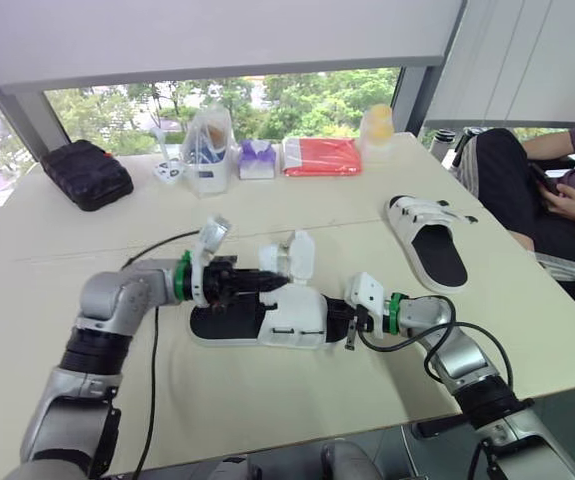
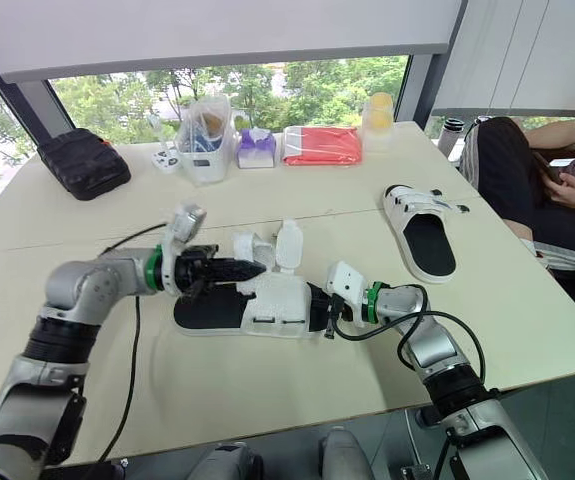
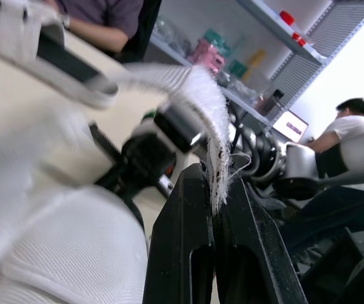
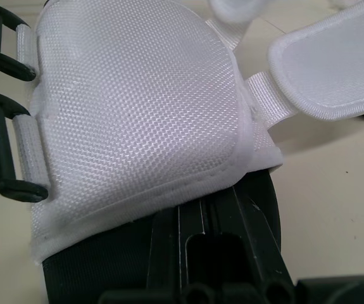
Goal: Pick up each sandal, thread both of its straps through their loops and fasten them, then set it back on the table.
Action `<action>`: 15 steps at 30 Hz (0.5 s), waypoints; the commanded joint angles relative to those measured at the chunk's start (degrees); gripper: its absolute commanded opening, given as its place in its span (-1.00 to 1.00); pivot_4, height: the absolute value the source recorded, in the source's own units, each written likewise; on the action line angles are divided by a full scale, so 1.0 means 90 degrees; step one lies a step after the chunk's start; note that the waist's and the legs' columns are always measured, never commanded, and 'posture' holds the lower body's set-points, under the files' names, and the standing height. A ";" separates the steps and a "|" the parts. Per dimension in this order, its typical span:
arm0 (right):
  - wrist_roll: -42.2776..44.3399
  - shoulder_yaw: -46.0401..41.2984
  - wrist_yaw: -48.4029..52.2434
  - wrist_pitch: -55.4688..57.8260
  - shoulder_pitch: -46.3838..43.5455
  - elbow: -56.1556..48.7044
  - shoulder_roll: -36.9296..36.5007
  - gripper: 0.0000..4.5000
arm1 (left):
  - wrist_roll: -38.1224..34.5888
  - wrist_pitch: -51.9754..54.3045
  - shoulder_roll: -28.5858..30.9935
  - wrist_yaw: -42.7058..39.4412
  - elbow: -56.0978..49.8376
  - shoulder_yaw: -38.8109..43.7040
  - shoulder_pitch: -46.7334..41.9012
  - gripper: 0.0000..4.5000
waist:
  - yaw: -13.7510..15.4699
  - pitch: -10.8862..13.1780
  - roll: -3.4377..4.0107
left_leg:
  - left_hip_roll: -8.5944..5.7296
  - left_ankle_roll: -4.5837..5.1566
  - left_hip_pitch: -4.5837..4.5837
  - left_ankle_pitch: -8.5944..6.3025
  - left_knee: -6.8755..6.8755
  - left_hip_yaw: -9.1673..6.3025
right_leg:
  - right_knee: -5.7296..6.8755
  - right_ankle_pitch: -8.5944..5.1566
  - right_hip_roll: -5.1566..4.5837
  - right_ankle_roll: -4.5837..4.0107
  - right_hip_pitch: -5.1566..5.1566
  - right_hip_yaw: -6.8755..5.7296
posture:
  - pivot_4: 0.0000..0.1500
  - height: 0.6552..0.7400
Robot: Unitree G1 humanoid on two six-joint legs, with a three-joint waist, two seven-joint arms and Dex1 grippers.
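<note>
The left fingers [image 3: 175, 253] are pinched together on a frayed white strap [image 3: 216, 155] of the near sandal [image 1: 302, 322], which lies mid-surface [image 1: 267, 405]. The right fingers [image 4: 257, 247] look clamped on its toe end. Its two black loops [image 4: 4, 158] are empty, so nothing here is fastened yet. Whether the far sandal [image 1: 429, 245] is done I cannot tell. The right wrist view shows the empty loops close up, while the left wrist view shows the pinch itself.

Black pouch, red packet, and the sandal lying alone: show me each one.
black pouch [image 1: 87, 173], left eye view, middle of its top.
red packet [image 1: 321, 156], left eye view, centre of its face.
lone sandal [image 1: 443, 256], left eye view, black footbed.
</note>
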 commanded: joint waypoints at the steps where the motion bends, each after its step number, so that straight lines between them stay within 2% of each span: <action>1: -0.0268 0.0143 -0.0107 0.0134 0.0163 0.0176 0.0042 -1.00 | 0.0376 -0.0489 -0.0095 0.0042 -0.0121 -0.0208 0.0071 -0.99 | 0.0010 0.0000 0.0000 | 0.0001 0.0000 0.0000 0.0000 0.0000 0.0000 | 0.0000 0.0000 0.0001 -0.0001 0.0000 0.0000 | 1.00 1.00; 10: -0.0266 0.0126 -0.0161 0.0184 0.0199 0.0113 0.0053 -1.00 | 0.0467 -0.0677 -0.0437 0.0294 0.0034 -0.0086 0.0059 -0.99 | 0.0008 0.0000 0.0000 | 0.0002 0.0000 0.0000 0.0000 0.0000 0.0001 | -0.0005 0.0001 0.0000 -0.0001 0.0002 -0.0001 | 1.00 1.00; 15: -0.0262 0.0125 -0.0156 0.0184 0.0195 0.0131 0.0061 -1.00 | 0.0634 -0.0885 -0.0401 0.0231 0.0038 -0.0159 0.0101 -0.99 | 0.0011 0.0000 0.0000 | 0.0003 -0.0001 -0.0001 0.0000 -0.0001 0.0001 | -0.0007 0.0001 0.0002 -0.0001 0.0002 -0.0001 | 1.00 1.00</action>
